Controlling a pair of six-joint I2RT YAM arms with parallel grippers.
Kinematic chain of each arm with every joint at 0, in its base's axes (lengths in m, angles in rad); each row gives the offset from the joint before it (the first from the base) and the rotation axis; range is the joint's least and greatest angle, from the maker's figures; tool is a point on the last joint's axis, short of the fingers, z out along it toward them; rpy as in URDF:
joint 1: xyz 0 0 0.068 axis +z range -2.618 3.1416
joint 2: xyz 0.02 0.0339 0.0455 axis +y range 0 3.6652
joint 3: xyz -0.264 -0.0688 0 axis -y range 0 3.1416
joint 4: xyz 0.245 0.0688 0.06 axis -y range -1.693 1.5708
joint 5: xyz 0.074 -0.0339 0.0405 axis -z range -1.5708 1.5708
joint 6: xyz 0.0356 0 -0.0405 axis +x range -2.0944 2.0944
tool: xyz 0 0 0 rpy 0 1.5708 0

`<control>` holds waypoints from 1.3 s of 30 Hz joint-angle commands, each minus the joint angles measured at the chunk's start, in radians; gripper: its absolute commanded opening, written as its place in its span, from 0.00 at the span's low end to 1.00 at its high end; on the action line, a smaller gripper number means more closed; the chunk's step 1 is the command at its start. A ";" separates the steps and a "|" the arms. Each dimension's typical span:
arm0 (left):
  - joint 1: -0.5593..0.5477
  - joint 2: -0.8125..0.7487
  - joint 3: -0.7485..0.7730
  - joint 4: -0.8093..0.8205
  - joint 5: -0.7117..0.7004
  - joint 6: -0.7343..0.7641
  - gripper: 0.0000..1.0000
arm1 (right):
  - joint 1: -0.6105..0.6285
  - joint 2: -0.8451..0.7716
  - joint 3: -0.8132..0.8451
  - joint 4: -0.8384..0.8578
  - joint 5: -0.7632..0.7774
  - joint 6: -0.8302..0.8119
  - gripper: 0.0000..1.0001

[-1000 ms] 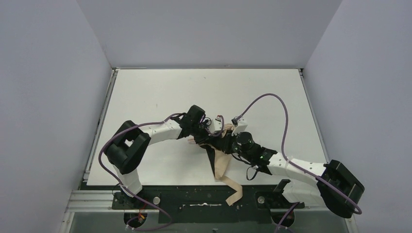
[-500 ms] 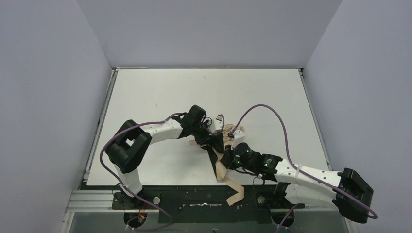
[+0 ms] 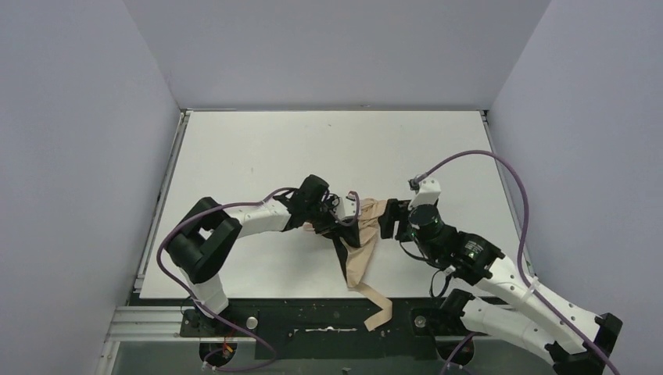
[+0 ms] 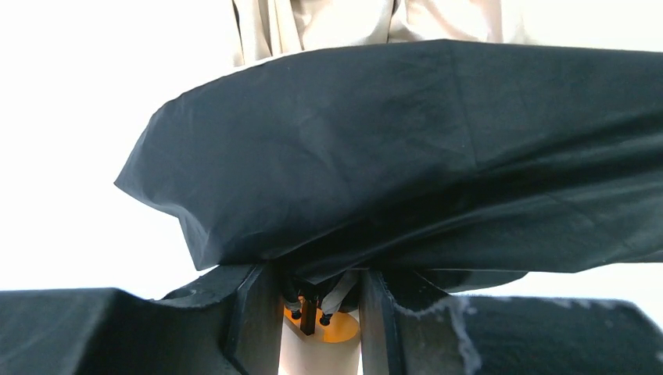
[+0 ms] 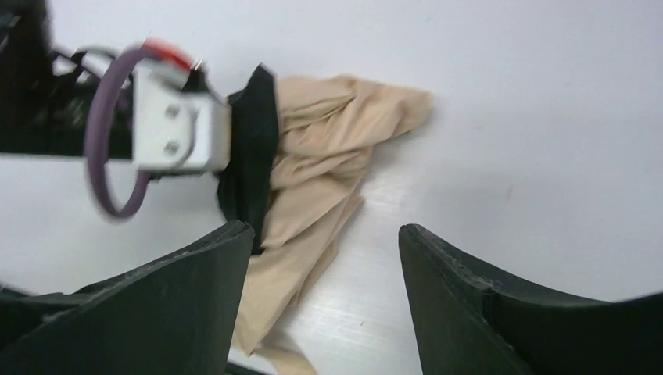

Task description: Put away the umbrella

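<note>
Right gripper [image 3: 388, 221] drew back, fingers [image 5: 195, 297] apart; umbrella [image 3: 361, 248] lies far-to-near.

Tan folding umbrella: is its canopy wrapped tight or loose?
Loose. The tan fabric folding umbrella lies in crumpled folds on the white table, black underside exposed, with a tan strip trailing past the near edge.

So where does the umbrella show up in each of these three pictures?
Top external: the umbrella is a tan bundle just below the picture's centre.
Left wrist: the umbrella fills the middle, mostly its dark side, with tan cloth at the top edge.
Right wrist: the umbrella sits centre-left as tan folds.
Shared landmark: the black panel bordering the tan cloth.
</note>
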 commanded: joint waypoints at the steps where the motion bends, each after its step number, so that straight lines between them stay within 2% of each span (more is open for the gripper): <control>1: -0.034 -0.055 -0.081 0.130 -0.105 0.109 0.00 | -0.163 0.102 0.093 -0.066 0.019 -0.133 0.72; 7: -0.085 -0.081 -0.146 0.232 -0.191 0.159 0.00 | -0.396 0.287 0.183 0.016 -0.356 -0.372 0.80; 11: -0.108 -0.089 -0.171 0.260 -0.216 0.194 0.00 | -0.493 0.395 0.232 -0.010 -0.426 -0.388 0.81; 14: -0.126 -0.087 -0.194 0.303 -0.246 0.213 0.00 | -0.572 0.432 0.210 0.016 -0.454 -0.275 0.78; 19: -0.142 -0.072 -0.189 0.296 -0.261 0.222 0.00 | -0.655 0.397 0.050 0.190 -0.463 -0.002 0.73; 24: -0.142 -0.053 -0.143 0.188 -0.232 0.222 0.00 | -0.675 0.343 -0.121 0.421 -0.412 0.348 0.73; 29: -0.143 -0.052 -0.136 0.172 -0.216 0.216 0.00 | -0.676 0.356 -0.185 0.584 -0.378 0.590 0.73; 34: -0.144 -0.046 -0.128 0.157 -0.207 0.216 0.00 | -0.676 0.420 -0.196 0.675 -0.388 0.718 0.73; 39: -0.144 -0.041 -0.121 0.150 -0.204 0.215 0.00 | -0.664 0.499 -0.155 0.593 -0.411 0.743 0.70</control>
